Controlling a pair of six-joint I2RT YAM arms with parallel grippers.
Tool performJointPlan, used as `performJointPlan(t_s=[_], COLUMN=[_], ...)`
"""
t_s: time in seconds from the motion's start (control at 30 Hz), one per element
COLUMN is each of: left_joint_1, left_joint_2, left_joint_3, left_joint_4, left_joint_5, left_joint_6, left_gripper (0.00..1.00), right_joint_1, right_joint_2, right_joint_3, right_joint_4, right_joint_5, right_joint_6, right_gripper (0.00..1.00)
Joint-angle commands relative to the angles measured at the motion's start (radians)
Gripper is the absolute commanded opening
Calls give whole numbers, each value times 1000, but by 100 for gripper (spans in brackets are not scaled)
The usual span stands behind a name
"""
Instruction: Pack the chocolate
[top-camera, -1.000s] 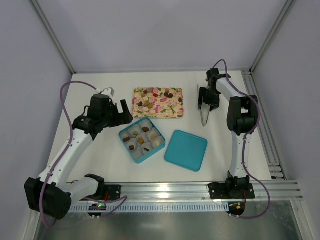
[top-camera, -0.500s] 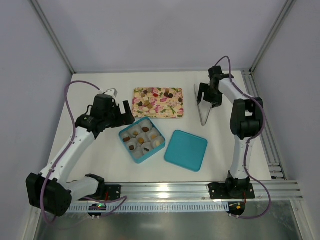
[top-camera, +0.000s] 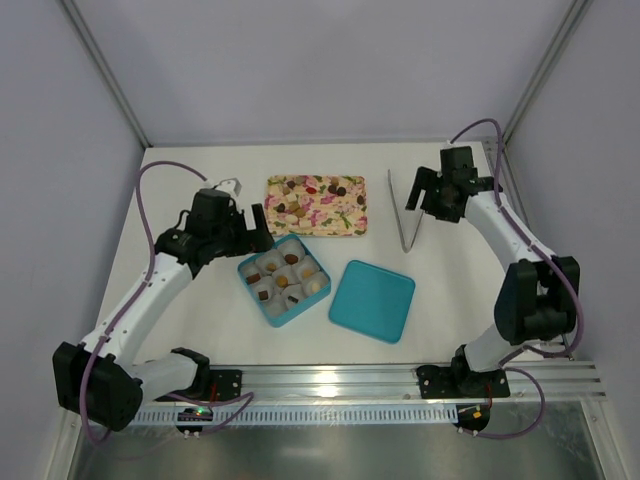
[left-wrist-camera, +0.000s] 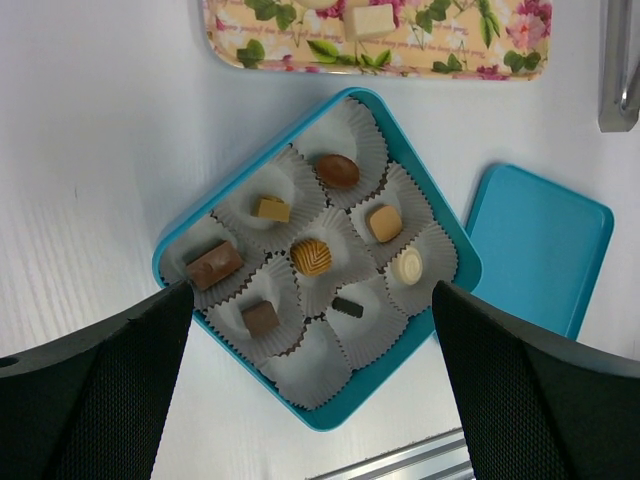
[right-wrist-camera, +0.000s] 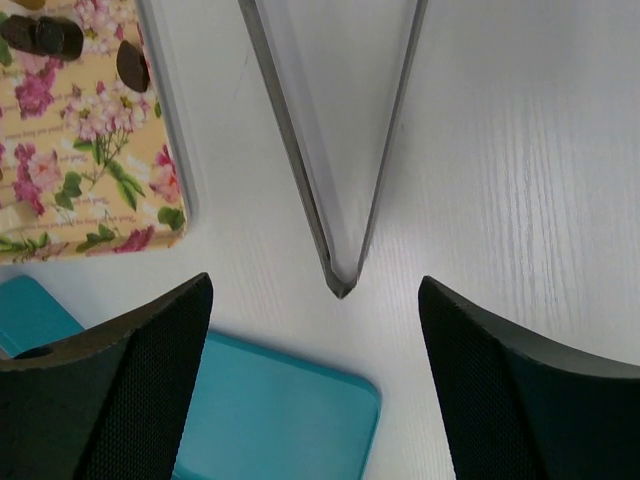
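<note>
The teal box (left-wrist-camera: 330, 418) holds white paper cups, several of them with chocolates (left-wrist-camera: 312, 256) in brown, tan and cream. The cup at its near corner (left-wrist-camera: 312, 368) is empty. More chocolates (top-camera: 312, 188) lie on the floral tray (top-camera: 316, 233). My left gripper (left-wrist-camera: 310, 300) is open and empty above the box; it also shows in the top view (top-camera: 245, 228). My right gripper (right-wrist-camera: 315, 285) is open and empty above the joined end of the metal tongs (right-wrist-camera: 293, 160), which lie flat on the table. In the top view it (top-camera: 432, 190) is just right of the tongs (top-camera: 408, 215).
The teal lid (top-camera: 372, 300) lies flat to the right of the box, near the tongs' joined end; it also shows in the right wrist view (right-wrist-camera: 250, 410). The tray's right end (right-wrist-camera: 80, 170) with two dark chocolates (right-wrist-camera: 45, 35) is left of the tongs.
My right gripper has moved to the right and off the tongs, which now lie free on the table. My left gripper has shifted slightly right, over the box.
</note>
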Motion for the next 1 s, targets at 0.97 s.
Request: performJointPlan(t_s=[0.97], left_joint_1=[-339], left_joint_2=[-1], left_joint_3=[15], left_joint_4=[142], left_joint_5=[52], left_joint_6=[-125], left_gripper=[100], right_joint_1=[244], right_joint_2=[-553], right_joint_3=[-764], right_joint_4=[84], right_joint_5=[102], right_joint_6=[349], right_gripper=[47])
